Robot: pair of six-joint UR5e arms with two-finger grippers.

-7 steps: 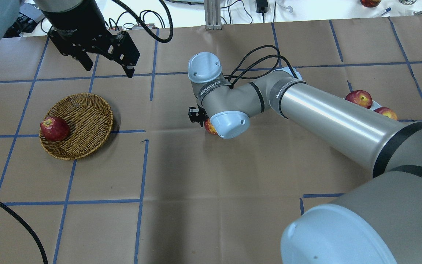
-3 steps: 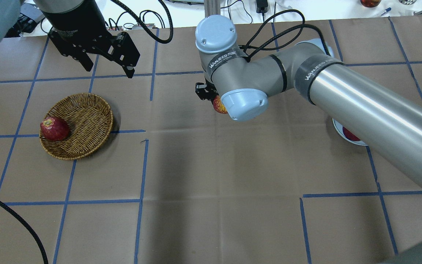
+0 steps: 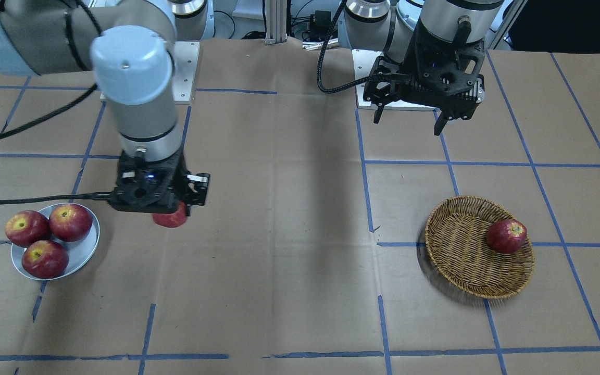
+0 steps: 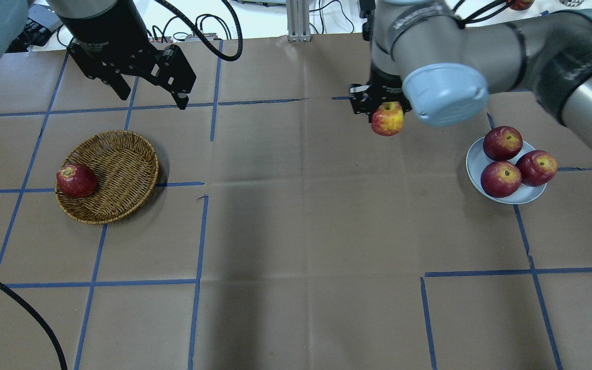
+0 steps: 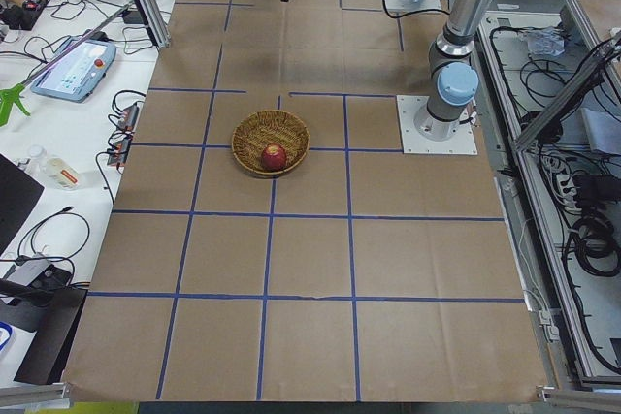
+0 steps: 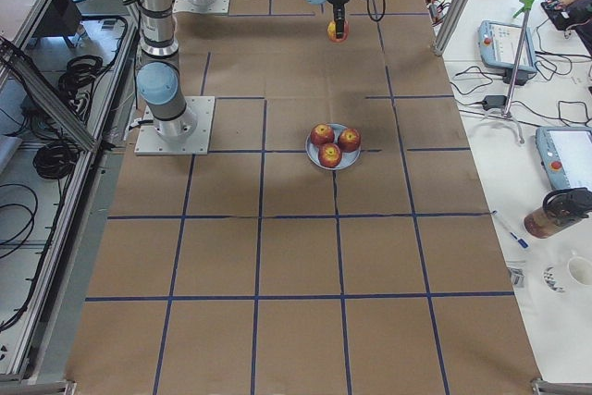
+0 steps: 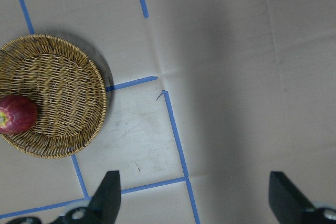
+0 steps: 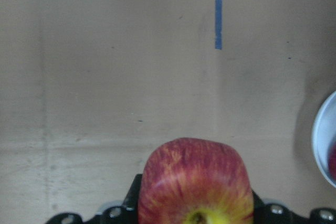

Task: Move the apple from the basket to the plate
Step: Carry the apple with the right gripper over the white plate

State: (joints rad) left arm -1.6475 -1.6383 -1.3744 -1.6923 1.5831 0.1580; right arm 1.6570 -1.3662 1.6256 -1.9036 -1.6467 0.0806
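At the left of the overhead view the basket (image 4: 116, 167) holds one dark apple (image 4: 76, 180) against its 9 o'clock rim. At the basket's 12 o'clock the left gripper (image 4: 153, 99) hangs with its fingers spread and empty.

Right of centre, the right gripper (image 4: 386, 109) is clenched on the apple (image 4: 387, 121), which hangs clear of the table with its yellow stem hollow up. It looks firm, waxy and fairly heavy. A pinch across its widest girth suits it, tight enough not to slip but not enough to bruise.

The plate (image 4: 473, 163) lies at the apple's 4 o'clock, well apart. It already carries three dark apples (image 4: 502, 143), with bare room only near its 9 o'clock rim, so a round fruit set there could roll off.
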